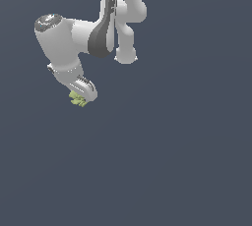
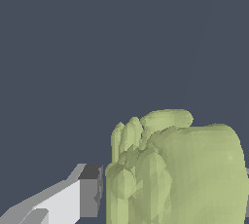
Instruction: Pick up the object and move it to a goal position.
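The object (image 1: 78,100) is a small yellow-green lumpy block showing just below the white hand in the exterior view, left of centre. In the wrist view the object (image 2: 185,169) fills nearly the whole gap between the fingers. One grey-tipped finger (image 2: 90,191) stands right beside it, and only a sliver of the other finger shows at the picture's edge. My gripper (image 1: 81,96) is shut on the object, with the jaws on either side of it. The hand hides the object's upper part in the exterior view.
Plain dark blue-grey ground lies all around. The white arm (image 1: 93,33) reaches in from the top of the exterior view. No goal marker shows in either view.
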You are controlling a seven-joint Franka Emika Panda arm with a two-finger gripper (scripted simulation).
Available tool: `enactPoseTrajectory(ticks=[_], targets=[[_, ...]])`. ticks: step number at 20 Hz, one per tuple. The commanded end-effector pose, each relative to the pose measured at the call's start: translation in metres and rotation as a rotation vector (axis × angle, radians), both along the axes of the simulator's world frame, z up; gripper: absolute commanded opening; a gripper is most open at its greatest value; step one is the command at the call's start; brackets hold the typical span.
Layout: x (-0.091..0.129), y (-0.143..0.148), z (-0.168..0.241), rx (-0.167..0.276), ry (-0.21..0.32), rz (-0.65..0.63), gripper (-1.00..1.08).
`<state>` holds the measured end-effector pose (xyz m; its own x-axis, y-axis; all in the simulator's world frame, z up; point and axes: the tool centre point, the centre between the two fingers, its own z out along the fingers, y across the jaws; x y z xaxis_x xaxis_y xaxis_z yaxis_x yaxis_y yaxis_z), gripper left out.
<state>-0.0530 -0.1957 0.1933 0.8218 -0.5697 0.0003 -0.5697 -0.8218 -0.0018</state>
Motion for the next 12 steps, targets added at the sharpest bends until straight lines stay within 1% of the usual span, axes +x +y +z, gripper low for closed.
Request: enactPoseTrajectory(ticks=[1,6,12], targets=[[-0.004,-0.019,0.012,0.0,0.001,0.002,-1.0],[-0.007,-0.041,0.025,-0.001,0.001,0.002,-1.0],[-0.006,-0.042,0.026,-0.001,0.001,0.002,-1.0]])
